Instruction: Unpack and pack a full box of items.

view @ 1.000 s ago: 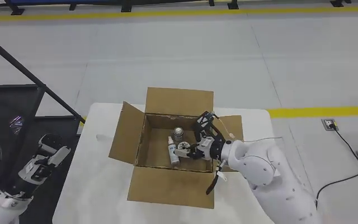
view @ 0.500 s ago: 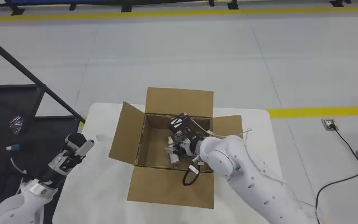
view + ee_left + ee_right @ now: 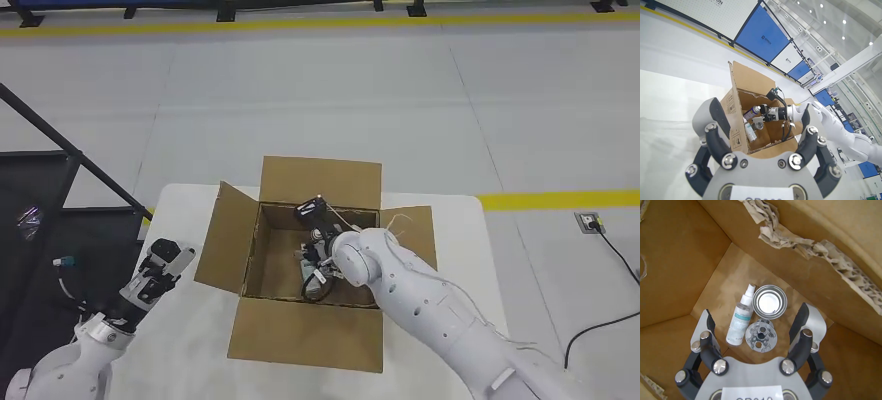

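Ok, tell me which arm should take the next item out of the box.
Right. The right gripper, open, hangs inside the box, directly above the spray bottle, can and spool. The left gripper, also open, is outside the box, over the table edge.

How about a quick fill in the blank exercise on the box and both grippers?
1. The right gripper, inside the cardboard box, is ____.
2. The box holds ____ things: a spray bottle, a can and a metal spool.
3. The spray bottle lies on its ____.
4. The left gripper is ____ the box, above the table.
Missing words: open; three; side; outside.
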Tool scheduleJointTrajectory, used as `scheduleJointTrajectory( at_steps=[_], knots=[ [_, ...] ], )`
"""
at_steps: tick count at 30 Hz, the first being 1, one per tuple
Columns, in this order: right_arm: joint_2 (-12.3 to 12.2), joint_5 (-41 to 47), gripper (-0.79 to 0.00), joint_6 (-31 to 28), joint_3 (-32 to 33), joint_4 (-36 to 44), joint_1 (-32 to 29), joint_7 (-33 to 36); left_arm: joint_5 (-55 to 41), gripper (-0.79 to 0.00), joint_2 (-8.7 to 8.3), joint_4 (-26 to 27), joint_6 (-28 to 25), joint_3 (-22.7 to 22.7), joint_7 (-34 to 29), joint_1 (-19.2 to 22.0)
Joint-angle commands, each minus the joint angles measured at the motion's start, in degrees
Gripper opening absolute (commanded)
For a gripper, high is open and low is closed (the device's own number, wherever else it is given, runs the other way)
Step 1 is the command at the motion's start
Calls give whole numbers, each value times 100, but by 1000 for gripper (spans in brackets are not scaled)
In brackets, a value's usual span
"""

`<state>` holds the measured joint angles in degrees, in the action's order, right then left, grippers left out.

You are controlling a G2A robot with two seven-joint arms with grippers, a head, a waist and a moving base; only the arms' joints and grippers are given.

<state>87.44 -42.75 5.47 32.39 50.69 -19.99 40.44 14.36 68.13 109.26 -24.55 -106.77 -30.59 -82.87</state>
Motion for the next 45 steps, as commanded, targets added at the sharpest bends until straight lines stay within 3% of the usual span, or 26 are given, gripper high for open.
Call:
scheduleJointTrajectory(
  at_steps=[1,3,7,12,17,21,25,31,37,41,45],
  knots=[
    [86,-1,-99,90,-34,-227,45,-186,0,0,0,0,0,0,0,0],
    [184,-26,-394,257,-83,-425,77,-331,0,0,0,0,0,0,0,0],
    [346,71,-453,215,-108,-759,139,-514,0,0,0,0,0,0,0,0],
    [493,52,-785,176,-126,-1021,187,-706,0,0,0,0,0,0,0,0],
    [520,-203,-785,429,-90,-771,84,-887,0,0,0,0,0,0,0,0],
    [354,-630,-785,716,83,150,-221,-858,0,0,0,0,0,0,0,0],
    [-29,-1423,-785,1147,558,1696,-840,-386,0,0,0,0,0,0,0,0],
    [-667,-3221,-785,1374,1724,4677,-2345,700,0,0,0,0,0,0,0,0],
    [-1037,-4658,-785,1419,3258,7197,-3994,1426,0,0,0,0,0,0,0,0],
    [-1120,-4833,-785,1538,4242,7745,-4723,1606,0,0,0,0,0,0,0,0],
    [-1157,-4410,-785,1364,5064,7368,-5044,1519,0,0,0,0,0,0,0,0]
  ],
)
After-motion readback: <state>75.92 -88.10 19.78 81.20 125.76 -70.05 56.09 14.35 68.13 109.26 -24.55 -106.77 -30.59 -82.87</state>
